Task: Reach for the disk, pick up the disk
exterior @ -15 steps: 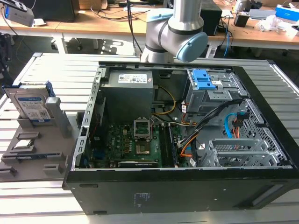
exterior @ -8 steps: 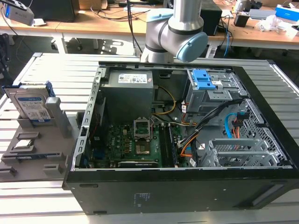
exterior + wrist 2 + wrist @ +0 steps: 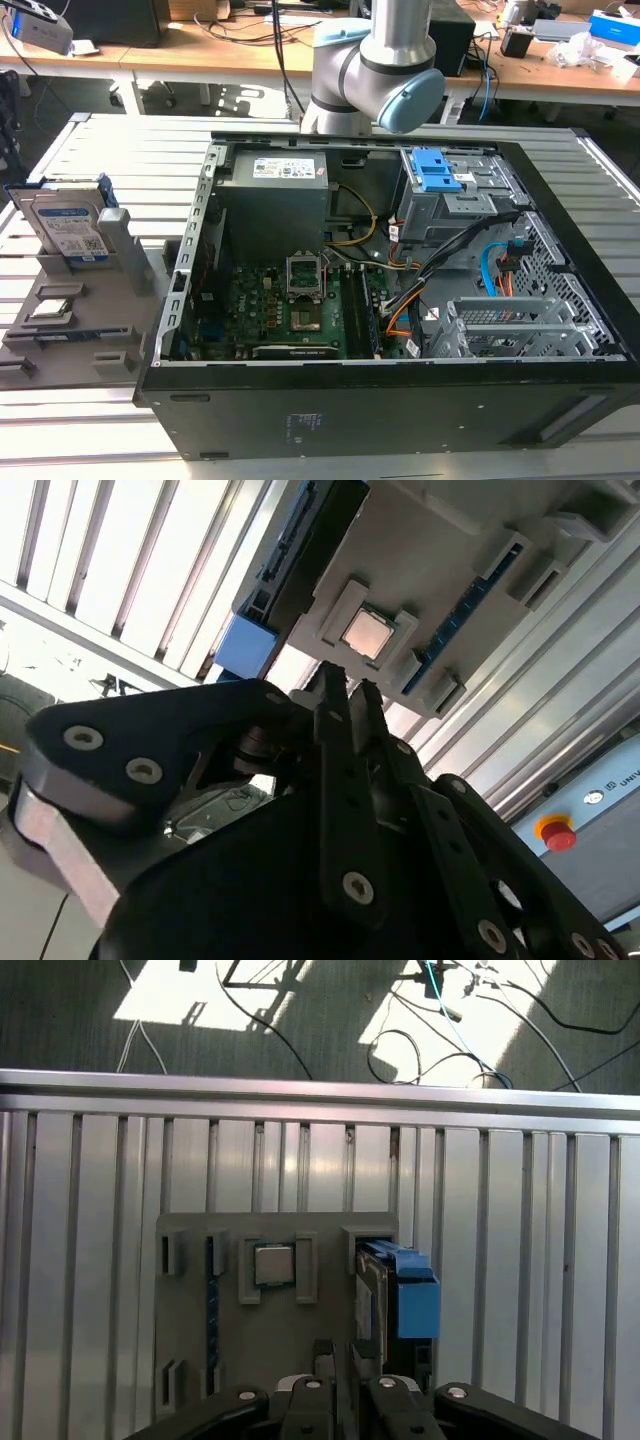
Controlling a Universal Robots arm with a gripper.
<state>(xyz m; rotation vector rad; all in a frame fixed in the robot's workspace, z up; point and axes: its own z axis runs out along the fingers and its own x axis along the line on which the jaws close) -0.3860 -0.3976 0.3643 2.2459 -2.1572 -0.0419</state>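
Table: a slatted metal bench (image 3: 110,140) carries the whole scene.
Computer case: an open black tower (image 3: 400,405) lies on its side, with the motherboard (image 3: 290,310), orange and blue cables and a grey power supply (image 3: 275,205) exposed; the supply bears a white printed label (image 3: 288,168).
Arm: the silver-and-blue robot arm (image 3: 375,60) rises behind the case in the exterior view.
Holder: a grey slotted tray (image 3: 90,320) sits beside the case on the exterior view's left.
Disk: the disk (image 3: 68,225) stands on edge in a slot of the holder, its white-and-blue barcode label facing out and its blue bracket (image 3: 415,1295) along one side.
Claw: in both wrist views the black gripper (image 3: 348,685) (image 3: 338,1348) hangs over the holder, its fingers drawn together on nothing, near the disk but clear of it.
Chip: a small square silver processor (image 3: 273,1263) rests in its own pocket of the holder, beside the disk.
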